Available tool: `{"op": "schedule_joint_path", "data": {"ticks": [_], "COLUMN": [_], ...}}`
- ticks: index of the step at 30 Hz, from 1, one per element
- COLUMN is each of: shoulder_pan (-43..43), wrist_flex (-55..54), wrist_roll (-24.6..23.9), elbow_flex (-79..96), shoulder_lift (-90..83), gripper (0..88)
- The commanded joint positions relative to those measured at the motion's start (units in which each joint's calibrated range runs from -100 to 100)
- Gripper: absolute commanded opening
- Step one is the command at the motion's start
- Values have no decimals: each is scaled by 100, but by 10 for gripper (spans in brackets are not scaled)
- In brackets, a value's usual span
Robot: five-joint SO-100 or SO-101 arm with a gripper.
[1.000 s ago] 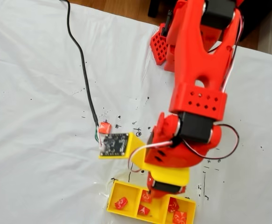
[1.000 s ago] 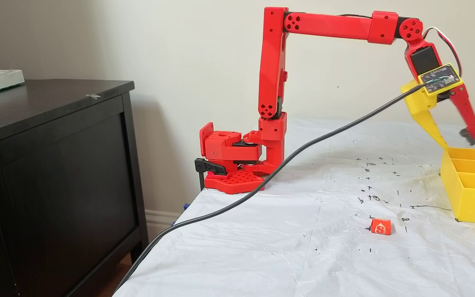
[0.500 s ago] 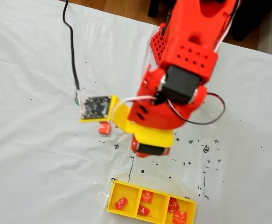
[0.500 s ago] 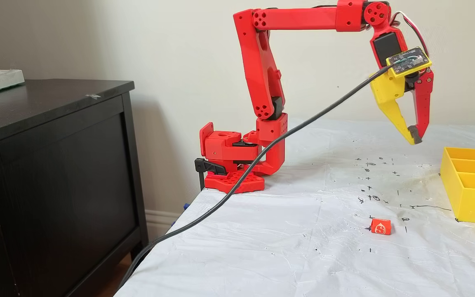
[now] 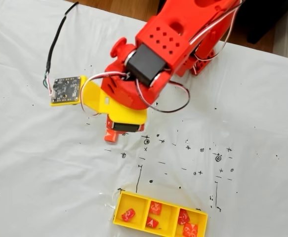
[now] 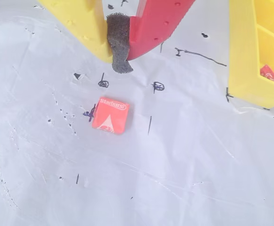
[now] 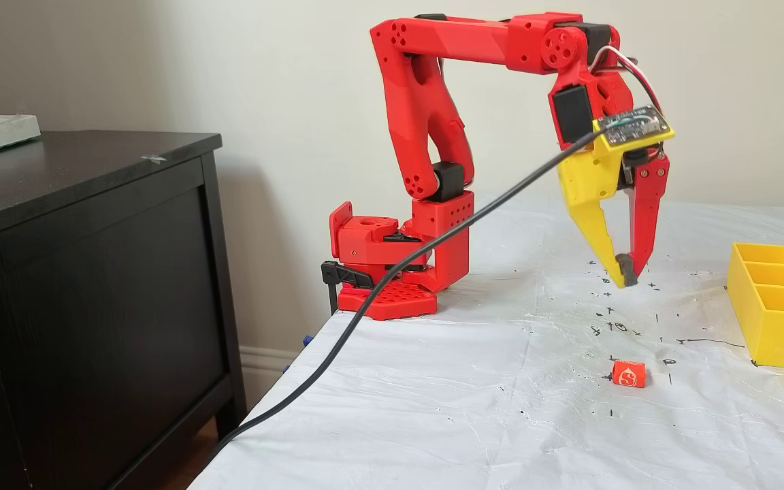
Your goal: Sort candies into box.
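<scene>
One loose red candy [image 6: 109, 115] with white marks lies flat on the white sheet; it also shows as the candy [image 7: 629, 374] and the candy [image 5: 109, 136], half under the arm. My gripper [image 7: 627, 273] hangs above the sheet, behind the candy, with its yellow and red fingers pressed together on a dark pad and nothing held. In the wrist view the gripper [image 6: 121, 52] is just above the candy. The yellow box [image 5: 117, 217] holds several candies [image 5: 128, 215] across its three compartments. The box [image 7: 780, 333] stands to the right; the box [image 6: 242, 56] shows one candy [image 6: 268, 74] inside.
A black cable [image 7: 433, 255] runs from the small yellow board mount [image 5: 67, 90] on the wrist off the table's left edge. The arm's base [image 7: 385, 272] is clamped at the far table edge. A dark cabinet [image 7: 92, 272] stands left of the table. Pen marks dot the sheet.
The arm swung away from over the box toward the loose candy and came lower. The gripper went from open to shut.
</scene>
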Motion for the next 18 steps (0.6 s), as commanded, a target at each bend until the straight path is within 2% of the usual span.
{"op": "schedule_joint_path", "data": {"ticks": [1, 4, 6, 13, 18], "shoulder_pan": [361, 397, 406, 460, 469], "wrist_flex": [-64, -89, -97, -138, -179], "wrist_roll": [269, 332, 357, 513, 537], "elbow_flex": [-96, -187, -196, -87, -196], "shoulder_lift": [217, 523, 582, 726, 913], "gripper": [2, 19, 123, 262, 267]}}
